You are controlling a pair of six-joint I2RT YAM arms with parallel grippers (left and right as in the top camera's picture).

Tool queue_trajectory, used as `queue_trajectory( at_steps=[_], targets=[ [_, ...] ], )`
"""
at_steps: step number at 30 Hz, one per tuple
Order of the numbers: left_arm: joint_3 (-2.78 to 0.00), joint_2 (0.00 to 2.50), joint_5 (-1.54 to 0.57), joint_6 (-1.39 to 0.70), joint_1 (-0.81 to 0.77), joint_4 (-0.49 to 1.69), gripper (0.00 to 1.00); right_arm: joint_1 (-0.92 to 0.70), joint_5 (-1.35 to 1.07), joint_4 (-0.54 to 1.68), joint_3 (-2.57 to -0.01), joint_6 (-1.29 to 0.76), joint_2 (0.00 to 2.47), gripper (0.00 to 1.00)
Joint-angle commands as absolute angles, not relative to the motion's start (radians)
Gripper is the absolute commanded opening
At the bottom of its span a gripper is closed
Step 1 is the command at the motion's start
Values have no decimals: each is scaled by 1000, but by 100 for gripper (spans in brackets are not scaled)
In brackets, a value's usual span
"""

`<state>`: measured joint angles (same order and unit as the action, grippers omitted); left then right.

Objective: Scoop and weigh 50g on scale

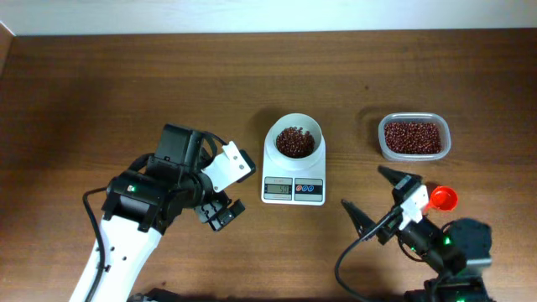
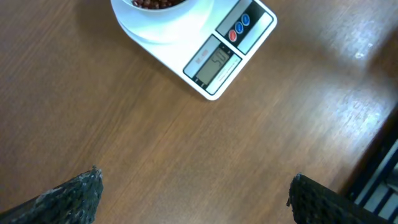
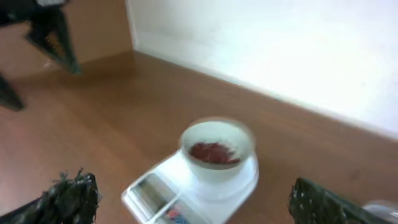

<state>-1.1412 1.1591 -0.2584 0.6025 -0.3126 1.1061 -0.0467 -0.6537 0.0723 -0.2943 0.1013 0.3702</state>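
Observation:
The white scale [image 1: 294, 190] stands mid-table, its display toward the front edge, with a white bowl [image 1: 293, 138] on its platform. Dark red-brown beans [image 1: 293, 141] lie in the bowl. My left gripper [image 1: 220, 210] hangs open just left of the scale, over bare wood. In the left wrist view its fingers [image 2: 74, 196] are spread wide and empty, and the scale [image 2: 217, 59] is ahead of them. My right gripper [image 1: 372, 193] stands open right of the scale, holding nothing. The blurred right wrist view faces the scale [image 3: 155, 193] and the beans [image 3: 212, 151].
A clear rectangular tub [image 1: 414, 137] of the same beans sits at the right rear. An orange-red scoop [image 1: 442, 198] lies beside my right arm, near the front right. The table meets a white wall [image 3: 280, 43] at the back.

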Motion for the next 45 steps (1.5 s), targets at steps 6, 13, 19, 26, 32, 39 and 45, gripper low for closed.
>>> queue_trajectory(
  at_steps=[6, 13, 19, 26, 32, 39, 45],
  targets=[
    [-1151, 1150, -273, 614, -309, 1105, 99, -51, -422, -46, -194, 67, 316, 99],
    [-1151, 1150, -273, 615, -309, 1105, 99, -51, -353, -146, -127, 74, 316, 99],
    [-1151, 1150, -273, 614, -309, 1105, 99, -1, -325, -146, -127, 73, 316, 99],
    [-1151, 1150, -273, 614, -309, 1105, 99, 20, -339, -134, -127, 74, 316, 99],
    [-1151, 1150, -273, 614, -309, 1105, 99, 47, -334, -127, -94, 74, 299, 99],
    [-1151, 1150, -273, 615, -309, 1105, 99, 47, -320, -75, -6, 74, 83, 99],
    [-1151, 1150, -273, 615, -309, 1105, 99, 66, -290, 57, -6, 110, 3, 99]
  ],
)
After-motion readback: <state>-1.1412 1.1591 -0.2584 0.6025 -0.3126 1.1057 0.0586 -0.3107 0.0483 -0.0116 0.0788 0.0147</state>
